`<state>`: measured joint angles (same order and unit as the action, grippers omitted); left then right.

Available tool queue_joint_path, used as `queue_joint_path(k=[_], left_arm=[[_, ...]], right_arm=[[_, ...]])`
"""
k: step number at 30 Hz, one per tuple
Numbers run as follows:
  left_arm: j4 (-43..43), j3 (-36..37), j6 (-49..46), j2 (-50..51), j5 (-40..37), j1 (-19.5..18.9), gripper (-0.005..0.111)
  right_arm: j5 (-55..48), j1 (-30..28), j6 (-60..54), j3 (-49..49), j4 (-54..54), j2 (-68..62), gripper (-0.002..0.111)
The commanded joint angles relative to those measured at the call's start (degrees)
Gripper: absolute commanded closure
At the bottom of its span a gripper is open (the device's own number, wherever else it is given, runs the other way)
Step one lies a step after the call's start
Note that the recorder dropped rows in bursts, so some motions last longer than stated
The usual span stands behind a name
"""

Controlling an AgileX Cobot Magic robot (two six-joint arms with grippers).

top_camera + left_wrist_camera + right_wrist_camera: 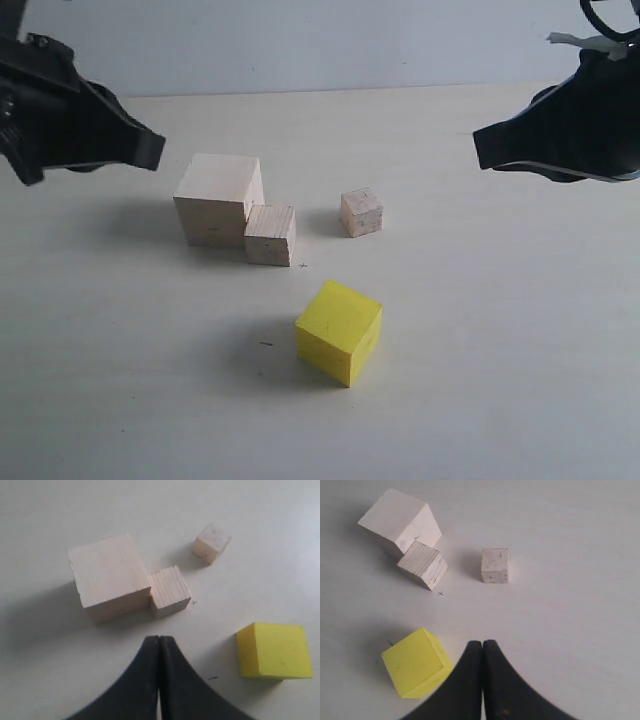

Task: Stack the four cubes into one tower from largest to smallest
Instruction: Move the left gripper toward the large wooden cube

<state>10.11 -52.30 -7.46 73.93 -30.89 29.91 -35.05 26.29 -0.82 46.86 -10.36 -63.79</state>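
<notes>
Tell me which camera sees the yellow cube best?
The exterior view: the yellow cube sits whole near the middle, alone, showing its top and two sides. The left wrist view also shows it whole, but mostly its top, off toward the edge. In the right wrist view, the shut fingers crowd one corner.

Exterior view: the side edges cut off my left gripper (pixel 155 150) and right gripper (pixel 482 148) behind their tips. Wrist views: the picture edge cuts my fingers (pixel 145 680) at the base. The medium wooden cube (pixel 270 235) hides a lower corner of the large wooden cube (pixel 215 195). The marks (pixel 265 344) on the table (pixel 480 350) are too small to read.
</notes>
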Motion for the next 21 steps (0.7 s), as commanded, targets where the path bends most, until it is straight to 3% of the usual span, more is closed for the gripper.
queue_joint_path(k=[1, 13, 21], left_arm=[[0.74, -0.36, 0.15, 6.02, 0.84, -0.16, 0.107], [0.59, -8.41, -3.42, 15.61, -1.36, -9.95, 0.107], [0.59, -21.29, -6.87, 25.21, -7.15, -15.17, 0.107]], right_arm=[[-0.05, 0.06, -0.54, 0.45, -0.14, -0.17, 0.108], [-2.92, 0.06, -0.66, 0.45, 0.01, -0.17, 0.108], [-2.38, 0.06, -0.66, 0.45, -0.75, -0.31, 0.108]])
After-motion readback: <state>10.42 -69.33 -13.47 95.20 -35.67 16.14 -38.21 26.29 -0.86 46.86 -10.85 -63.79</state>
